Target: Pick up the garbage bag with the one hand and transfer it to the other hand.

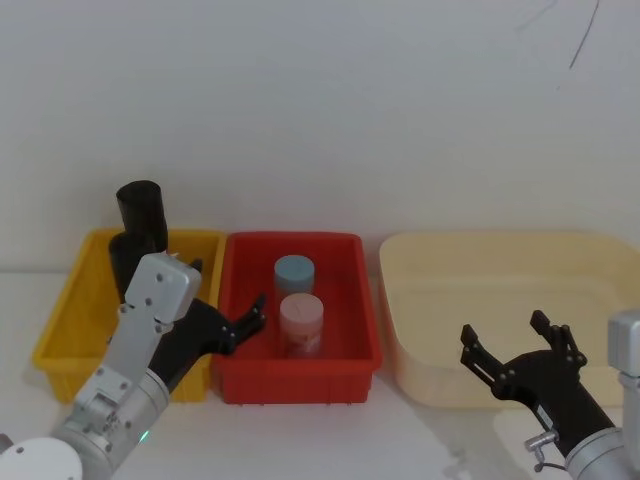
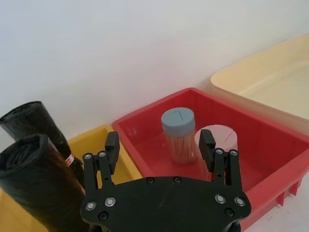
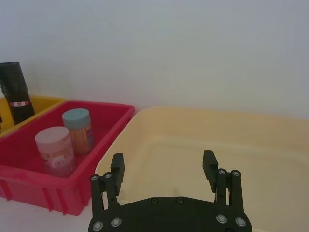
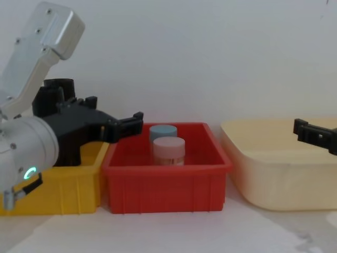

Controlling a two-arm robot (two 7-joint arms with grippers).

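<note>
- Left end effector [image 2: 159, 140]: a black, long-fingered unit on a silver-grey wrist with a small green light. It sits at the lower left of the head view, above the shared wall of the yellow bin [image 1: 60, 330] and the red bin [image 1: 300, 380]. Its fingers are spread wide and hold nothing.
- Garbage bag [image 2: 38, 188]: a glossy black roll with no label showing. It stands in the yellow bin at the left of the head view, partly hidden behind the left wrist. It lies outside the spread fingers, just to one side of them.
- Second black roll [image 1: 140, 205]: it carries a small white-and-red label and stands just behind the garbage bag, rising above the bin's far wall.
- Red bin: centre of the head view, touching the yellow bin. It holds a blue-lidded jar [image 1: 294, 272] at the back and a pink-lidded jar [image 1: 301, 318] just in front, both upright.
- Cream tub [image 1: 480, 250]: at the right of the head view, just beside the red bin.
- Right end effector [image 1: 505, 330]: at the lower right of the head view, near the front wall of the cream tub. Its fingers are wide apart and hold nothing.
- Bench [image 1: 330, 440]: a white surface carrying all three containers.
</note>
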